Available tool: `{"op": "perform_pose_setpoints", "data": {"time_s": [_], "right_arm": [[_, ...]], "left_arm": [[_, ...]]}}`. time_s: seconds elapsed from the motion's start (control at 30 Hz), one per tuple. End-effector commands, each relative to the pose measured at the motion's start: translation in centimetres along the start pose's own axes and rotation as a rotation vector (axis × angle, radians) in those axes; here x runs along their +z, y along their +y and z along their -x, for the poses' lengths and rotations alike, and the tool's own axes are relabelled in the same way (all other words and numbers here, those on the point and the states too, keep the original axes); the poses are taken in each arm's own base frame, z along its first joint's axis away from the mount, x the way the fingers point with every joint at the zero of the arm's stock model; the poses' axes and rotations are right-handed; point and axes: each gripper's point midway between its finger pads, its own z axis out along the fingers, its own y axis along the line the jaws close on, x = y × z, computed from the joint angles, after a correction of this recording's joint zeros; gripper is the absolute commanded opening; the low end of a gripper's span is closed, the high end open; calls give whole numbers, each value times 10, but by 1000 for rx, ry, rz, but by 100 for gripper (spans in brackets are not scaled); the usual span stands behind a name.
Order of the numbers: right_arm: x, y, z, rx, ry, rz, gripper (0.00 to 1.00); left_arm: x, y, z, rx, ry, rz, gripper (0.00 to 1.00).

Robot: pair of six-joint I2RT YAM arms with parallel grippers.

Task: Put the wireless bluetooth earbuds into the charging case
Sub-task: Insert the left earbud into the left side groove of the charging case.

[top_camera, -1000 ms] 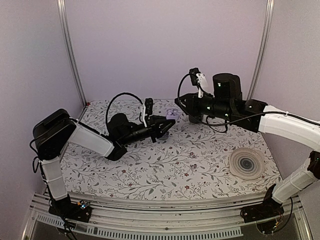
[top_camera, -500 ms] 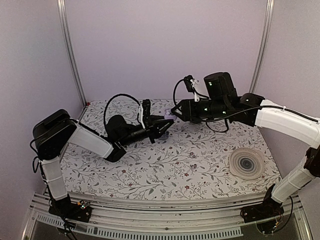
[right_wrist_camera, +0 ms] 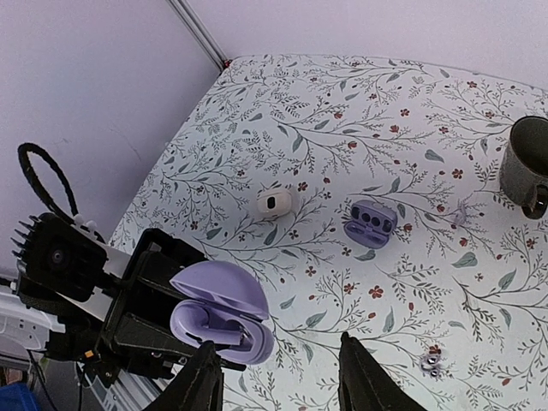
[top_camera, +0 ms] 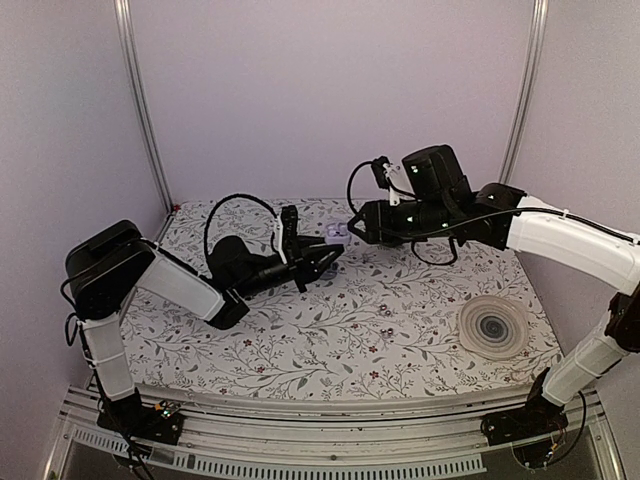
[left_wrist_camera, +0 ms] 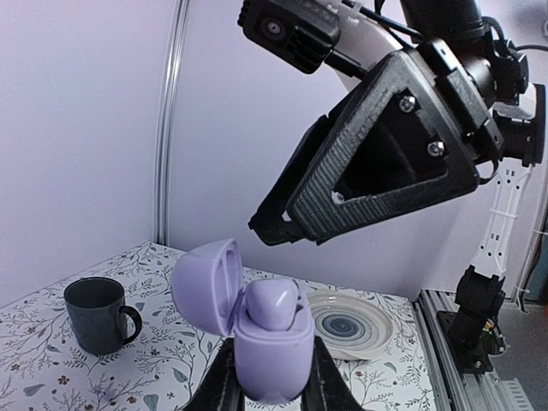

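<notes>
Pale lilac walls close the cell on three sides, with a bare metal post running up each back corner. The table is covered by a white cloth printed with grey sprigs and small red flowers; it lies flat, and a metal rail runs along its near edge.

The left arm stretches low over the cloth toward the far middle. The right arm reaches in from the right, above it.

A round plate with dark rings lies on the right of the cloth, well apart from both grippers. A dark mug stands upright near the back.

The left gripper is clamped on the base of the case, holding it above the cloth. Its lid is swung open, and a rounded lilac lump sits in the base.

The right gripper hangs just above the case, its fingers apart with nothing between them.

On the cloth beyond the case lie a white round piece with a dark centre and, to its right, a lilac piece with small sockets. The two lie near each other but apart. A tiny pale bit lies nearer the right gripper; it is too small to make out.
</notes>
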Motion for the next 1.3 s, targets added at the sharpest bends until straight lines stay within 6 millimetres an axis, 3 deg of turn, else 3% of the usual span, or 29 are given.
{"op": "perform_pose_setpoints", "data": {"time_s": [0.0, 0.5, 0.7, 1.27], "right_arm": [[6, 1, -5, 7, 27, -11, 47], [3, -2, 3, 28, -6, -35, 46], [11, 6, -1, 11, 12, -12, 46], [15, -2, -7, 2, 15, -57, 45]], "left_arm": [[-4, -2, 15, 51, -47, 1, 0], [-2, -8, 11, 79, -29, -11, 0], [-2, -9, 12, 79, -32, -16, 0], [2, -12, 13, 84, -30, -32, 0]]}}
